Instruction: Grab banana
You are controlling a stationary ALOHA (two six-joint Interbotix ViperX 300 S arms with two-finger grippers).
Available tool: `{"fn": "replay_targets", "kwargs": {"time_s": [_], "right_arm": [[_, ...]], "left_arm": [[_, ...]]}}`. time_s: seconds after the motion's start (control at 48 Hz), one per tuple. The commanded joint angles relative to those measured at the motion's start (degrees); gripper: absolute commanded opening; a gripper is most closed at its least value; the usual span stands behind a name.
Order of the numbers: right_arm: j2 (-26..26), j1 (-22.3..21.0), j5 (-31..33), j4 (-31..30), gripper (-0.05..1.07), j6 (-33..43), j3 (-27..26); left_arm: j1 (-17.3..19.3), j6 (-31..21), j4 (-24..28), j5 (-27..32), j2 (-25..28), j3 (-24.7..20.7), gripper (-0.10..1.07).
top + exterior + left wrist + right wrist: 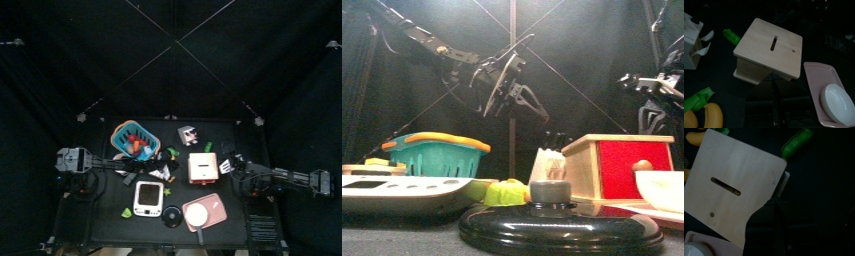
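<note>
- While checking the left wrist view, found the banana (pixel 711 116) lying on the worktop (pixel 94 215), only partly in frame.
- Recorded it just beside a bright green piece (pixel 699 99); cannot tell whether the two touch.
- Placed it off one lower corner of the wooden slot box (pixel 767 47), clear of the box, on the side away from the pink tray (pixel 817 95).
- Noted a white bowl (pixel 839 101) sitting in that tray.
- Could not pick out the banana with confidence in the top or front views.
- Saw the left tool (pixel 513 92) hanging high over the worktop in the front view, well apart from everything below it.
- Cannot tell whether the left tool is clenched or released; saw nothing in it.
- Found the right tool (pixel 233 163) raised just beside the slot box, looking down on the box top.
- Logged the right tool as slightly parted and grasping nothing; no contact with the banana.
- Also logged a teal basket with an orange rim (pixel 131 130) toward the back left, a white rectangular device (pixel 148 197) near the front, and a black round lid (pixel 556 225) closest to the front edge.
</note>
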Motion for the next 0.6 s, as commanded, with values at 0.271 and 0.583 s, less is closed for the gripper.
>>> {"fn": "replay_targets", "kwargs": {"time_s": [0.271,0.583], "right_arm": [[0.53,4.13,-4.75,-2.55,0.35,0.0,-8.0],[6.15,4.13,-22.68,-5.27,0.35,0.0,-12.04]], "left_arm": [[-1.67,0.09,1.23,-2.29,-13.89,8.17,0.31],[-1.67,0.18,5.62,-5.89,-29.18,20.48,0.31]]}}
